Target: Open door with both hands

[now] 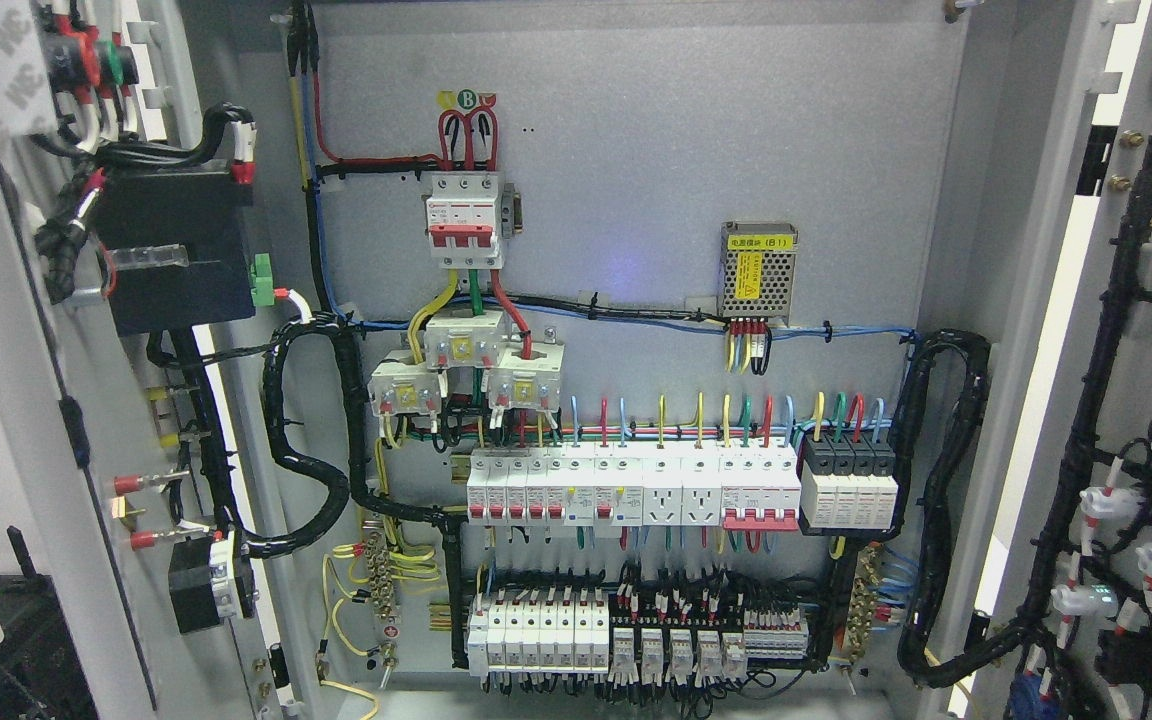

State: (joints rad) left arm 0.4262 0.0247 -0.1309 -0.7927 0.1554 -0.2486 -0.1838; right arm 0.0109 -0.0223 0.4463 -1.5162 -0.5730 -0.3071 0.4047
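Note:
An electrical cabinet stands with both doors swung wide. The left door (pixel 6 400) fills the picture's left edge, its inner face carrying a black box and wired buttons. The right door (pixel 1136 420) stands at the right edge, its inside lined with black cable looms and indicator lamps. Between them the grey back panel (pixel 636 150) shows fully. Neither of my hands nor arms appears in the head view.
On the back panel sit a red-and-white main breaker (pixel 463 220), a small mesh power supply (pixel 758 270), a row of white breakers and sockets (pixel 636 485), and terminal blocks (pixel 636 640) below. Thick black cable bundles loop at both sides. A dark object lies at lower left.

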